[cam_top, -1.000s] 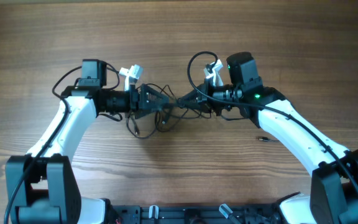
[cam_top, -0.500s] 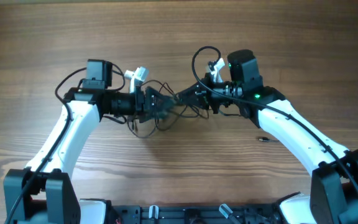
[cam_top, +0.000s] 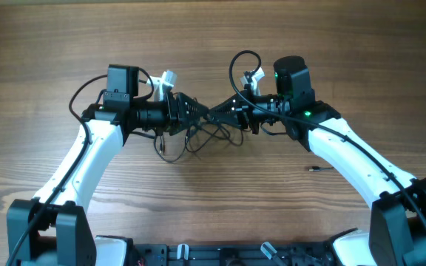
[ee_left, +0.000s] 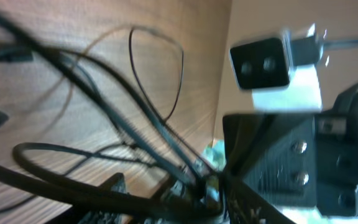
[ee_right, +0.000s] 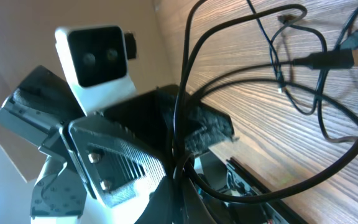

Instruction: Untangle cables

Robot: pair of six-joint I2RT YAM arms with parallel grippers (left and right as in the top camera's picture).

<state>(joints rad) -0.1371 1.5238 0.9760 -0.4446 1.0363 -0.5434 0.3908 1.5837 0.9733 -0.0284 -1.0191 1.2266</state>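
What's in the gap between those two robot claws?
Thin black cables stretch between the left claw and the right claw, loose loops drooping onto the table. The overhead view shows it.

From overhead, the thin black cables (cam_top: 212,116) bunch too finely to tell which crosses which, and the left gripper's (cam_top: 198,115) jaw gap is lost among them. The left wrist view is blurred, its cords cut off at the left edge. A small dark speck (cam_top: 313,169) at the right is too small to name.
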